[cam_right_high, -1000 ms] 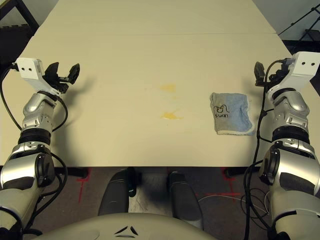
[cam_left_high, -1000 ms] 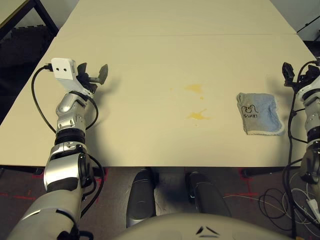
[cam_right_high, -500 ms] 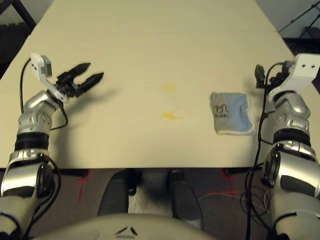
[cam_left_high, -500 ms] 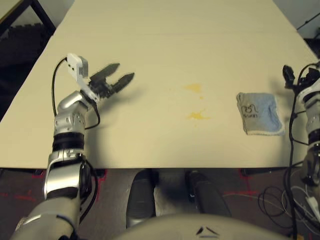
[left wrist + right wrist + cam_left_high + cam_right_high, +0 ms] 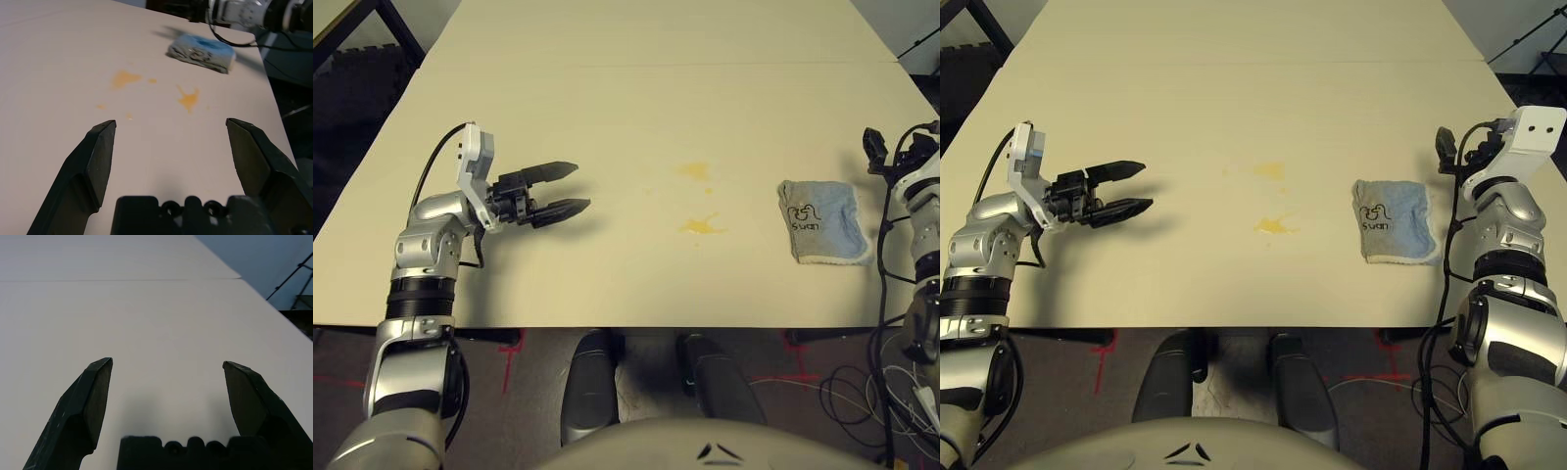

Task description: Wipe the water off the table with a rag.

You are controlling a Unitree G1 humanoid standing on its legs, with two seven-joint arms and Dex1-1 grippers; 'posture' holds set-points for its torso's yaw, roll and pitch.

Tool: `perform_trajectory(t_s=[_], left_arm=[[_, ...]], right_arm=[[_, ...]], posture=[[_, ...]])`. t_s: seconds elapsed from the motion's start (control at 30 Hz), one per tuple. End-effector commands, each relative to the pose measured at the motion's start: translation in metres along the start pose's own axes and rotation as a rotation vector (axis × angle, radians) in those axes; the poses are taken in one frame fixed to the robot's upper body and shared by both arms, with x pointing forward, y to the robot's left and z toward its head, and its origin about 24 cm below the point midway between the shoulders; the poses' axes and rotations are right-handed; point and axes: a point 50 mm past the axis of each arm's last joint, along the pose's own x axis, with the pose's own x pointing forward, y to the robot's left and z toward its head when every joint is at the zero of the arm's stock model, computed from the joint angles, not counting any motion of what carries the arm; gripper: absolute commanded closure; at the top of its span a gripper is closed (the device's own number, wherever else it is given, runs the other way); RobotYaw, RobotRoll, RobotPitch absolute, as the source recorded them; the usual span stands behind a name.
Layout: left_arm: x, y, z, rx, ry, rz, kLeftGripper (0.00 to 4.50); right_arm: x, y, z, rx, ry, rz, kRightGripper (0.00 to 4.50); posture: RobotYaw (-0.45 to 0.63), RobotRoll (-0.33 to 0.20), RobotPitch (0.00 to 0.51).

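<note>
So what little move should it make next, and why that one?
Probably the right gripper should drop toward the rag. The rag lies flat and untouched just beside it, the fingers are open and empty, and the water sits unwiped mid-table, slightly nearer the rag than the left gripper.

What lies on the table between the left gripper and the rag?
The two amber water smears lie between the left gripper and the rag, on otherwise bare table; the head views and left wrist view show it.
</note>
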Motion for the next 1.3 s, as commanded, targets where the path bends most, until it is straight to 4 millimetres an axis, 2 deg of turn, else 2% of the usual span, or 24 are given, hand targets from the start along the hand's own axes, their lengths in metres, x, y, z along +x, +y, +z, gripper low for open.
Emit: perform_trajectory(t_s=[0.03, 0.2, 0.33, 0.6, 0.77, 0.83, 1.03, 1.2, 1.3], left_arm=[[0.001, -0.006, -0.006, 0.052, 0.046, -0.034, 0.0], [-0.001, -0.006, -0.011, 0.089, 0.064, -0.023, 0.0], [-0.001, -0.006, -0.015, 0.103, 0.067, -0.013, 0.0], [0.002, -0.003, -0.021, 0.117, 0.079, 0.005, 0.0], [0.005, -0.002, -0.021, 0.112, 0.076, 0.001, 0.0], [0.007, -0.002, -0.021, 0.113, 0.073, -0.001, 0.0], [0.005, -0.002, -0.02, 0.116, 0.074, 0.002, 0.0], [0.003, -0.002, -0.02, 0.12, 0.077, 0.009, 0.0], [0.003, -0.002, -0.02, 0.121, 0.076, 0.011, 0.0]], right_arm=[[-0.005, -0.009, 0.004, 0.05, 0.031, 0.035, 0.03], [-0.017, -0.021, 0.011, 0.13, 0.131, 0.148, 0.03], [-0.037, -0.032, 0.02, 0.17, 0.223, 0.243, 0.03], [-0.073, -0.032, 0.017, 0.214, 0.414, 0.403, 0.03], [-0.084, -0.013, 0.0, 0.238, 0.506, 0.488, 0.03], [-0.083, -0.002, -0.01, 0.234, 0.527, 0.502, 0.03], [-0.085, 0.016, -0.025, 0.254, 0.566, 0.535, 0.03], [-0.085, 0.042, -0.042, 0.291, 0.619, 0.593, 0.03], [-0.087, 0.051, -0.048, 0.291, 0.641, 0.612, 0.03]], posture=[[0.09, 0.0, 0.185], [0.09, 0.0, 0.192], [0.09, 0.0, 0.195], [0.07, 0.0, 0.2], [0.06, 0.0, 0.203], [0.06, 0.0, 0.203], [0.07, 0.0, 0.206], [0.08, 0.0, 0.207], [0.08, 0.0, 0.208]])
